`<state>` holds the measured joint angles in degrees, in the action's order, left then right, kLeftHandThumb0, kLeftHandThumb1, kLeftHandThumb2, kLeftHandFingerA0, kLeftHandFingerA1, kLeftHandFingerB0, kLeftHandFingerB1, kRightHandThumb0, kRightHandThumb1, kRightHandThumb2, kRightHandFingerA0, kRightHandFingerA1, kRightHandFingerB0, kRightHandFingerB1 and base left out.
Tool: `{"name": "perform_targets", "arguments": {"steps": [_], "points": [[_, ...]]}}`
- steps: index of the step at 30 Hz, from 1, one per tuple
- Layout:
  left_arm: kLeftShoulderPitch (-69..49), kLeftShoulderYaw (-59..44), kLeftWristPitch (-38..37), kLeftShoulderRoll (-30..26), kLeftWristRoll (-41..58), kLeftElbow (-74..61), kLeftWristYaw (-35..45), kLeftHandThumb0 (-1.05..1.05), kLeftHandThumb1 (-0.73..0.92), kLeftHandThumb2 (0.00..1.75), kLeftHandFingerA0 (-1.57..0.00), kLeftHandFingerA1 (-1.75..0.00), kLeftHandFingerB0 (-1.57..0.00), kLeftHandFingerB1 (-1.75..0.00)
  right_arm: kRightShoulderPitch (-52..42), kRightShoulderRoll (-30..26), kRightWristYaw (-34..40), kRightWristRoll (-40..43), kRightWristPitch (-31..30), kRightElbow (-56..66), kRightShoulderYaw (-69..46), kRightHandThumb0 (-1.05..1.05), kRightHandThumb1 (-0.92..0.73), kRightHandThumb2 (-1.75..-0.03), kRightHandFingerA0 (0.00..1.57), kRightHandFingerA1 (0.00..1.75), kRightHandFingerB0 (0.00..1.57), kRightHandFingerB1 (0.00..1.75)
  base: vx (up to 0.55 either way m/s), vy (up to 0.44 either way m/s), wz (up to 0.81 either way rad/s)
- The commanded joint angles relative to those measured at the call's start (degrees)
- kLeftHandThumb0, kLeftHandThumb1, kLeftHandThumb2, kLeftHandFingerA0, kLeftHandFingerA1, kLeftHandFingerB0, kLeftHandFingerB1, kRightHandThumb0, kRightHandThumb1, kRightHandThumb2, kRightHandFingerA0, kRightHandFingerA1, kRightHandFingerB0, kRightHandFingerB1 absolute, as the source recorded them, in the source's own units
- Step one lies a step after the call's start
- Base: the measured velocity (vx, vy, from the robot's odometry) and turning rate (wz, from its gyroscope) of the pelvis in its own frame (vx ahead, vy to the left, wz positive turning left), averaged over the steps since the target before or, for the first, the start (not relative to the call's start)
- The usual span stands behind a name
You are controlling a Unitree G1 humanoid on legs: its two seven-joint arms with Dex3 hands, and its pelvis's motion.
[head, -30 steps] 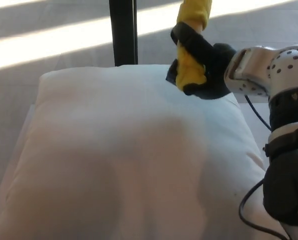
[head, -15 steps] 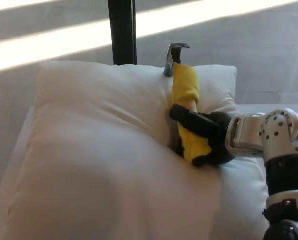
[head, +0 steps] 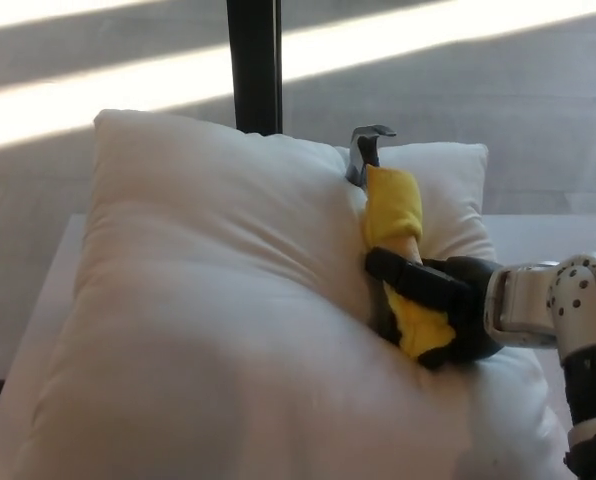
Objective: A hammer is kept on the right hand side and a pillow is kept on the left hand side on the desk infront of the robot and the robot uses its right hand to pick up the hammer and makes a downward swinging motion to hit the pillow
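My right hand [head: 440, 318] is clenched around the hammer [head: 391, 240], which lies pressed into the pillow [head: 218, 310] near its far right corner, dented fabric around it. Pick-up done, blow landed, I reckon; only lifting clear seems left.

Head camera, close, looking down over pillow [head: 218, 300].

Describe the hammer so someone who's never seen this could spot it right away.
Find the big white pillow filling the desk. On its right side the black right hand grips the hammer: the only yellow thing here, with a dark metal claw head pointing up at the pillow's far edge.
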<state>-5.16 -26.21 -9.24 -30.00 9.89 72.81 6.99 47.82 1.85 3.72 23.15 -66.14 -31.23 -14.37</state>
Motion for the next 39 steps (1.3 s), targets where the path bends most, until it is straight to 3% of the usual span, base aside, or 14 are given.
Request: {"name": "perform_targets", "arguments": {"steps": [1, 4, 9, 14, 18, 21, 22, 23, 29, 30, 32, 37, 38, 39], "points": [[-0.2, -0.7, 0.8, -1.9, 0.9, 0.4, 0.6, -0.64, 0.76, 0.63, -0.54, -0.64, -0.57, -0.52, -10.8, -2.3, 2.3, -5.6, 0.7, -7.6, 2.4, -0.39, -0.85, -0.77, 1.1, 1.75, 0.78, 1.43, 0.0, 0.0, 0.0], [-0.8, 0.1, 0.4, -2.0, 0.1, 0.0, 0.0, -0.63, 0.78, 0.63, -0.53, -0.61, -0.55, -0.49, -9.7, -1.5, 3.6, -5.1, 1.1, -8.8, 1.6, -0.39, -0.8, -0.82, 1.13, 1.75, 0.87, 1.4, 0.0, 0.0, 0.0], [-0.5, 0.0, 0.8, -1.9, 0.0, 0.9, -0.7, -0.62, 0.78, 0.63, -0.54, -0.6, -0.62, -0.5, -8.2, -1.7, 2.1, -5.4, 1.0, -7.2, 3.9, -0.38, -0.85, -0.8, 1.1, 1.75, 0.76, 1.46, 0.0, 0.0, 0.0], [-1.4, -0.2, 0.6, -1.8, 0.4, 0.5, 0.0, -0.61, 0.79, 0.63, -0.54, -0.61, -0.55, -0.49, -3.4, -0.3, 6.6, -2.9, -0.5, -6.1, -2.1, -0.43, -0.87, -0.76, 1.11, 1.75, 0.81, 1.42, 0.0, 0.0, 0.0], [-2.1, -0.7, 0.8, -1.4, 1.0, 0.2, 0.5, -0.62, 0.79, 0.63, -0.57, -0.59, -0.56, -0.49, 5.7, -1.1, 8.5, -0.3, -1.8, -3.8, -8.5, -0.43, -0.88, -0.72, 1.07, 1.75, 0.72, 1.42, 0.0, 0.0, 0.0], [-2.2, -1.3, 0.8, -1.3, 1.7, -0.1, 1.3, -0.6, 0.79, 0.63, -0.54, -0.59, -0.5, -0.49, 11.7, -3.2, 7.7, 1.7, -2.4, -5.0, -12.8, -0.42, -0.89, -0.76, 1.06, 1.75, 0.75, 1.48, 0.0, 0.0, 0.0], [-2.4, -1.2, 0.6, -1.3, 1.7, -0.4, 1.5, -0.6, 0.8, 0.64, -0.52, -0.59, -0.49, -0.49, 14.1, -4.6, 6.9, 2.3, -2.1, -4.7, -14.0, -0.4, -0.82, -0.79, 1.04, 1.75, 0.83, 1.33, 0.0, 0.0, 0.0], [-2.4, -1.1, 0.7, -1.3, 1.5, -0.5, 1.4, -0.61, 0.79, 0.63, -0.53, -0.58, -0.5, -0.48, 16.2, -5.8, 6.2, 2.6, -2.3, -4.9, -14.7, -0.4, -0.79, -0.85, 1.05, 1.75, 0.8, 1.43, 0.0, 0.0, 0.0], [-3.0, -1.2, 0.3, -1.2, 1.4, -0.3, 1.7, -0.62, 0.8, 0.64, -0.51, -0.6, -0.5, -0.49, 24.4, -10.4, 6.1, 3.8, -4.9, -7.3, -19.2, -0.39, -0.84, -0.8, 1.05, 1.75, 0.74, 1.49, 0.0, 0.0, 0.0], [-2.8, -0.9, 0.8, -1.3, 1.1, -0.3, 1.0, -0.62, 0.8, 0.64, -0.53, -0.61, -0.53, -0.49, 27.1, -13.9, 5.1, 4.2, -5.8, -6.3, -20.0, -0.37, -0.84, -0.85, 1.05, 1.75, 0.69, 1.56, 0.0, 0.0, 0.0], [-2.9, -1.1, 0.6, -1.2, 1.2, -0.1, 1.1, -0.6, 0.8, 0.64, -0.52, -0.62, -0.51, -0.51, 27.7, -16.6, 3.5, 4.5, -6.4, -4.7, -20.4, -0.36, -0.84, -0.9, 1.04, 1.75, 0.68, 1.69, 0.0, 0.0, 0.0], [-3.0, -1.2, 0.3, -1.3, 1.1, -0.2, 0.2, -0.61, 0.79, 0.63, -0.56, -0.62, -0.54, -0.5, 26.9, -23.0, 0.9, 3.9, -5.9, -4.9, -20.6, -0.38, -0.89, -0.82, 1.05, 1.75, 0.66, 1.71, 0.0, 0.0, 0.0], [-3.4, -1.2, 0.4, -1.5, 1.1, -0.6, 1.1, -0.62, 0.8, 0.64, -0.53, -0.62, -0.53, -0.5, 26.2, -25.0, 1.3, 2.7, -4.4, -6.5, -20.4, -0.36, -0.92, -1.07, 1.07, 1.75, 0.61, 1.75, 0.0, 0.0, 0.0], [-3.5, -1.1, 0.4, -1.5, 1.1, -0.8, 1.4, -0.62, 0.8, 0.64, -0.53, -0.62, -0.53, -0.5, 26.0, -26.1, 1.3, 2.2, -3.7, -7.4, -20.2, -0.36, -0.92, -1.07, 1.07, 1.75, 0.61, 1.75, 0.0, 0.0, 0.0]]}}
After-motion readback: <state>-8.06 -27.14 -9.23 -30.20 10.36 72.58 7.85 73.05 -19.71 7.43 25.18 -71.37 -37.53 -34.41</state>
